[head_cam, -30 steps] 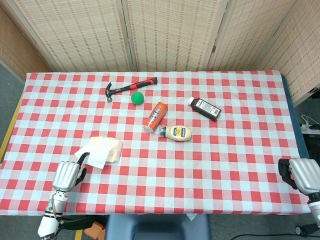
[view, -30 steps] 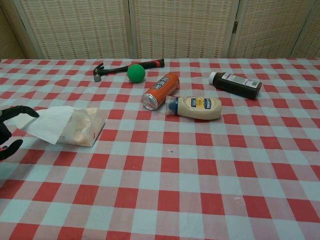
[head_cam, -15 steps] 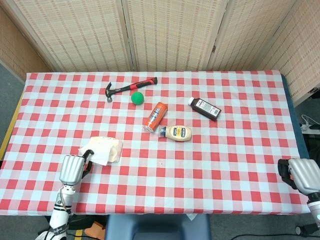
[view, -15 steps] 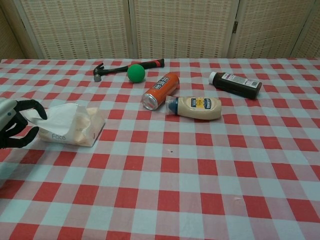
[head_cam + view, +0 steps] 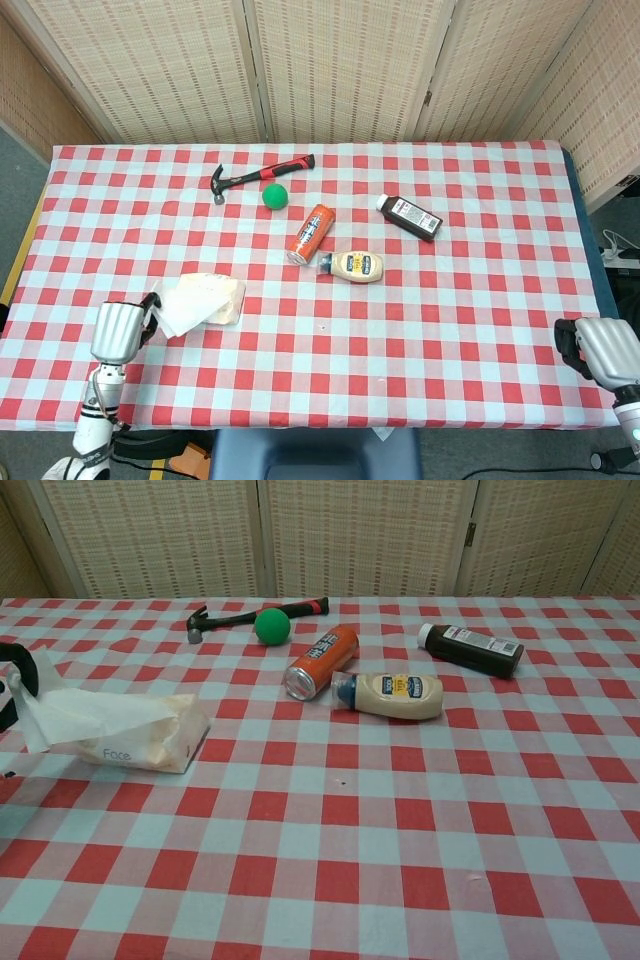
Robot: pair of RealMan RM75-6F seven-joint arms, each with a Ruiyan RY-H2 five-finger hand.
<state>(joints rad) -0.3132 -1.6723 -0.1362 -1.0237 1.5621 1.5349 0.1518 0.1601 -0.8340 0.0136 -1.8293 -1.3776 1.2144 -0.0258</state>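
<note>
My left hand (image 5: 118,330) is at the front left of the table and pinches a white tissue (image 5: 183,306) that stretches out of a soft tissue pack (image 5: 222,298). In the chest view only the dark fingertips (image 5: 18,670) show at the left edge, holding the tissue (image 5: 75,713) drawn from the pack (image 5: 150,742). My right hand (image 5: 605,350) hangs off the table's front right corner with fingers curled, holding nothing; the chest view does not show it.
On the red-checked tablecloth (image 5: 450,300) lie a hammer (image 5: 258,174), a green ball (image 5: 275,195), an orange can (image 5: 311,232) on its side, a mayonnaise bottle (image 5: 355,266) and a dark bottle (image 5: 410,217). Wicker screens stand behind.
My left hand moved toward the pack, then back to the left and up, pulling the tissue taut out of the pack. The right hand stayed still.
</note>
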